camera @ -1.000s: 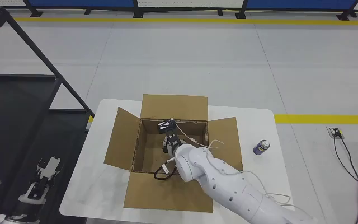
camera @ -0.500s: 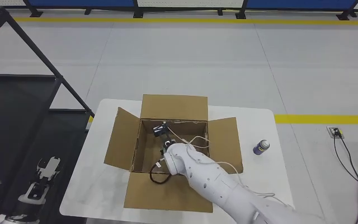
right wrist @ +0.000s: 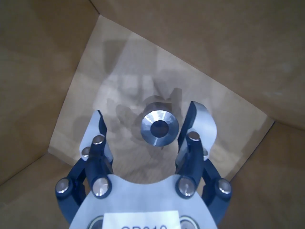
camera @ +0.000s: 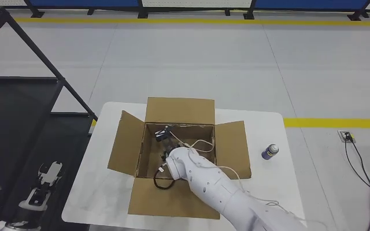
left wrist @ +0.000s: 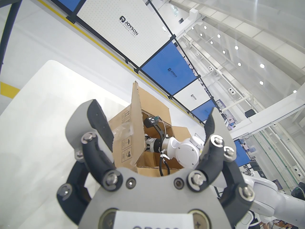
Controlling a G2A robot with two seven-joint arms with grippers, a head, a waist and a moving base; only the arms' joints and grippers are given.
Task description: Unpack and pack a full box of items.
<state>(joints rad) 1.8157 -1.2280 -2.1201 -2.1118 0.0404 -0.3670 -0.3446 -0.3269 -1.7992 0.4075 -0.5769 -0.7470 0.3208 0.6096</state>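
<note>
An open cardboard box (camera: 179, 108) stands on the white table (camera: 272, 185). My right arm goes down into the box from the near side, with its wrist (camera: 169, 151) near the back left. Inside, my right gripper (right wrist: 145, 109) is open around an upright silvery metal can (right wrist: 160, 127) that stands on the box floor, one finger on each side of it and neither clearly touching. My left gripper (left wrist: 154, 107) is open and holds nothing. It is held up off the table's left side (camera: 47, 173) and faces the box (left wrist: 133, 129).
A small purple can (camera: 269, 151) stands on the table to the right of the box. All four box flaps are folded outward. A black frame (camera: 40, 55) rises at the left of the table. The box floor around the metal can is bare.
My right arm has swung left inside the box, and its wrist now sits closer to the back left corner. The left gripper has not moved.
</note>
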